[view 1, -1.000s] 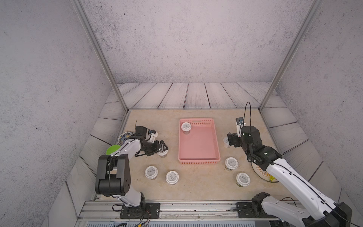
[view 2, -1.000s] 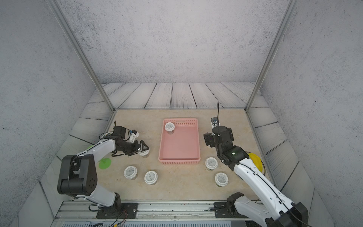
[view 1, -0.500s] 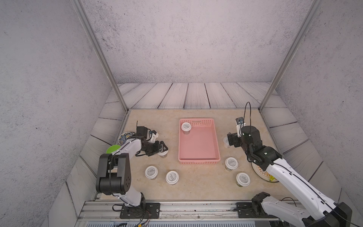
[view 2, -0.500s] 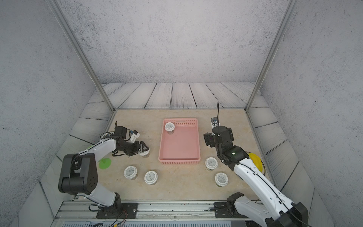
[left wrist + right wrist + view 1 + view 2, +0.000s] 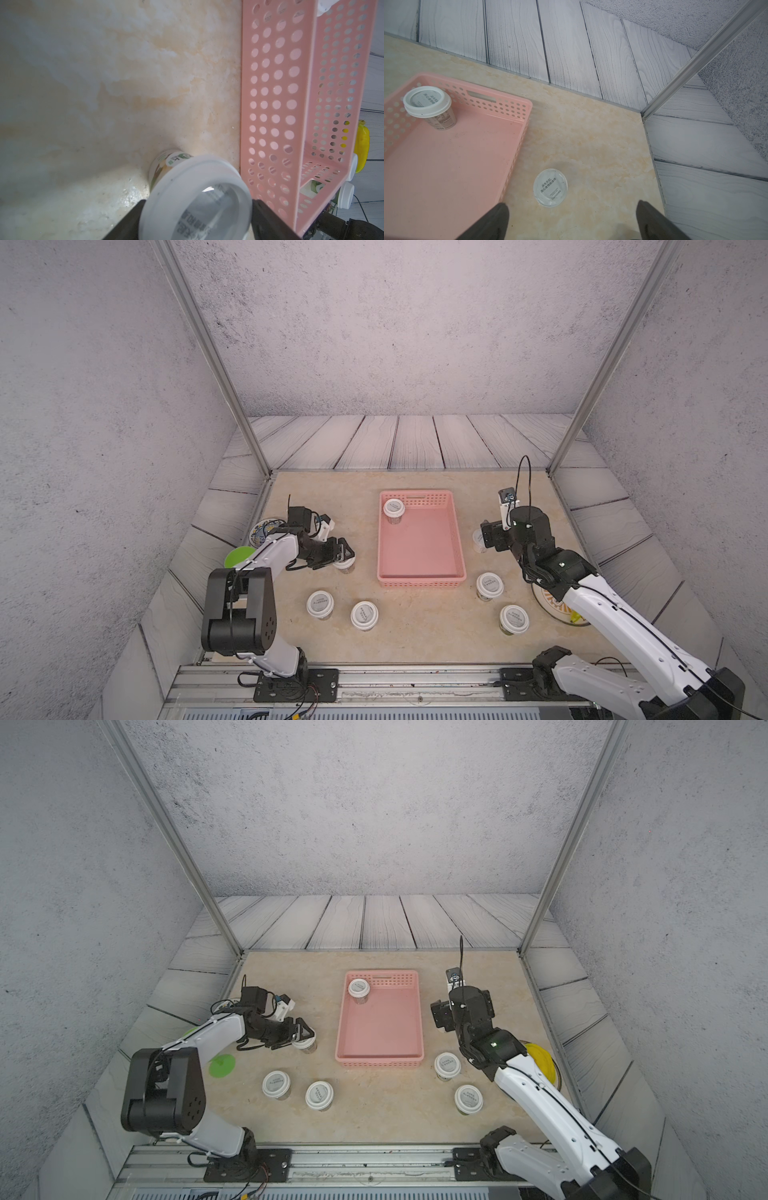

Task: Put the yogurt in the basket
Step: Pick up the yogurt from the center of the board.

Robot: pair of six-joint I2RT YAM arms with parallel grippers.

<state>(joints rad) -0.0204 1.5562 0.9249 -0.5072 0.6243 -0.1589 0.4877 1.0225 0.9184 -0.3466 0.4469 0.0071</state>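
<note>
Clamping a yogurt (image 5: 187, 172) by its white lid, the left gripper (image 5: 197, 202) has both dark fingers (image 5: 128, 224) pressed against the lid's rim, narrowed to just that width. That cup stands on the table (image 5: 415, 626), just left of the basket (image 5: 419, 543) and outside it (the perforated pink wall fills the wrist view close beside it). A second yogurt (image 5: 393, 508) stands inside the basket, in its far left corner. The right gripper (image 5: 572, 203) hangs above the table just right of the basket, fingers spread wide and holding nothing, with a third yogurt (image 5: 550, 188) standing below it, apart from both fingers. On the near table stand a fourth yogurt (image 5: 320, 604) and fifth yogurt (image 5: 364, 615) left of the basket, and a sixth yogurt (image 5: 489, 585) and seventh yogurt (image 5: 514, 618) to its right.
</note>
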